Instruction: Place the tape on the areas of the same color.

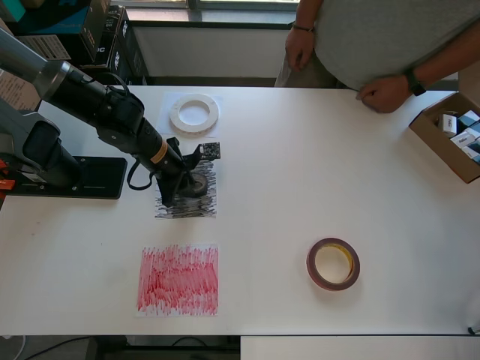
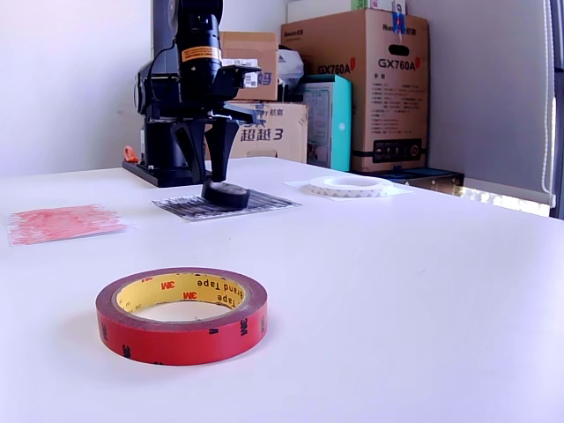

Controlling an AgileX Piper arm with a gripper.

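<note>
The black two-fingered gripper (image 2: 214, 159) stands with its jaws spread over the small matte black tape roll (image 2: 225, 194), which lies on the scribbled black paper patch (image 1: 206, 206) left of centre overhead. Glossy white table (image 1: 300, 187); scribbled red patch (image 1: 178, 280) lower left; reddish-brown roll with yellowish core (image 2: 181, 315) lower right; translucent whitish ring (image 1: 194, 113) above.

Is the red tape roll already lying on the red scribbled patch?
No; in the overhead view the red tape roll lies on the bare white table, well to the right of the red patch.
</note>
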